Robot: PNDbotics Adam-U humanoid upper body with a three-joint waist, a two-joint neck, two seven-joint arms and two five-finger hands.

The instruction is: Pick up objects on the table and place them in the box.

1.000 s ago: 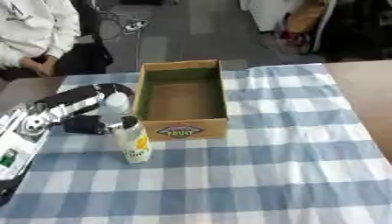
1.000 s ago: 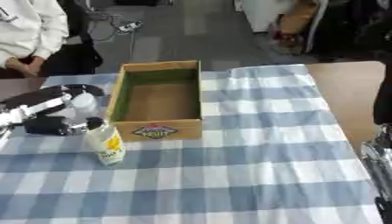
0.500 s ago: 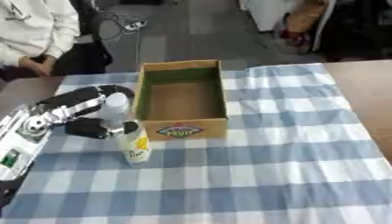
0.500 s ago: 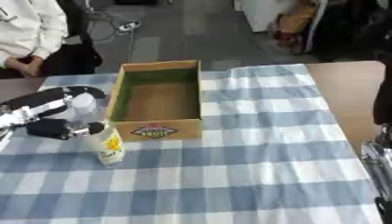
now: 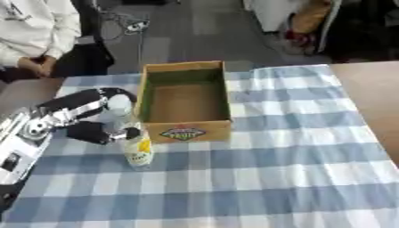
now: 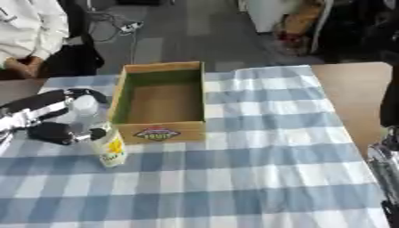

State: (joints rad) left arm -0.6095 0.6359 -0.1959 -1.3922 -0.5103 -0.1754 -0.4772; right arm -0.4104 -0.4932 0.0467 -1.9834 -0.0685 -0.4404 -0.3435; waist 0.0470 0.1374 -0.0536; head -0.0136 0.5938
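The left robot hand [image 5: 97,116] curls around what looks like a clear bottle [image 5: 119,111] standing on the checked surface [image 5: 280,169]. The yellow-labelled bottle [image 5: 139,149] stands beside the open cardboard box [image 5: 185,101]. At far right, the right robot hand [image 6: 384,178] barely shows; its fingers cannot be told

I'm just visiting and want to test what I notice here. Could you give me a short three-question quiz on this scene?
1. True or false: the cardboard box already holds an object.
2. The left hand is at which thing? A) a clear bottle with a white cap B) the checked cloth C) the box
3. Fill in: the checked cloth is blue and ____.

Key: 1 false, its inside looks bare. 2 A, fingers curled round it. 3 white.
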